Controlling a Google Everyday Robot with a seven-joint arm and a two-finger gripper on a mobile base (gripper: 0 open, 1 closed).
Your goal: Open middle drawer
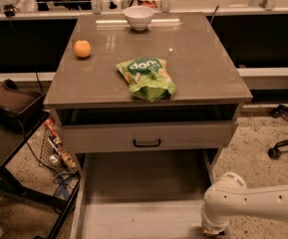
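Middle drawer pulled far out below top drawer, grey inside showing; gripper low at its front right corner, open or shut can't tell; chip bag, orange, bowl on desk

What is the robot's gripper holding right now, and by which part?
Cannot be told: the white gripper sits low at the right side of the pulled-out light-grey middle drawer.
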